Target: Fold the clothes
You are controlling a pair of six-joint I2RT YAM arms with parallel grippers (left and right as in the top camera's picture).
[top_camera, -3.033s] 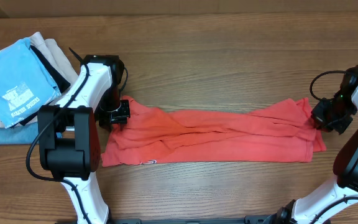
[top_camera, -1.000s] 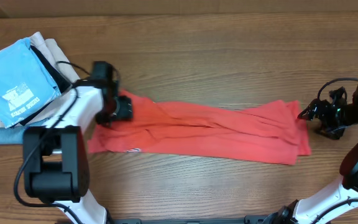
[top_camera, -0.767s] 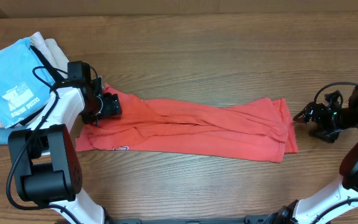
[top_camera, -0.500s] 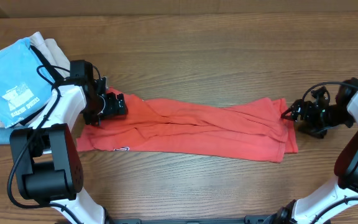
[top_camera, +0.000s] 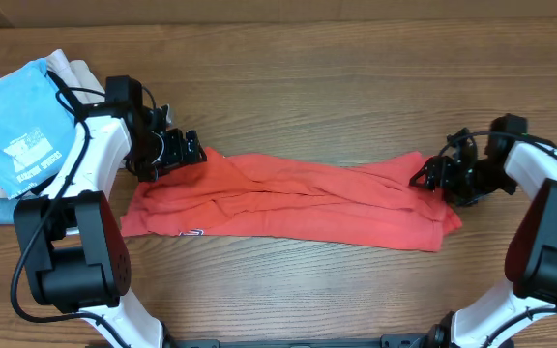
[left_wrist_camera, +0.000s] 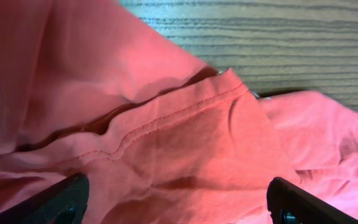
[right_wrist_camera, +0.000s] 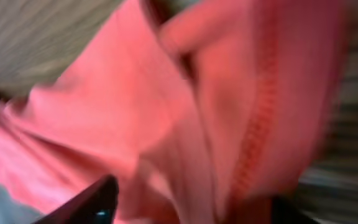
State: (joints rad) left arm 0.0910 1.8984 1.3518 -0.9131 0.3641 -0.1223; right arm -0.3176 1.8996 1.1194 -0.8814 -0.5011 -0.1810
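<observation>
The clothes, a coral T-shirt, lie folded into a long strip across the table. My left gripper hovers over the strip's upper left corner. In the left wrist view the left gripper is open, with both fingers wide apart above a hemmed fold of the T-shirt. My right gripper is at the strip's right end. The right wrist view is blurred, but the right gripper is open, its fingers apart with bunched T-shirt cloth between them.
A pile of folded garments sits at the back left, with a light blue shirt on top and beige cloth beside it. Bare wooden table lies behind and in front of the strip.
The shirt slid left, and the left gripper then opened and let it go. The right gripper moved left onto the shirt's right end, and its jaws have widened.
</observation>
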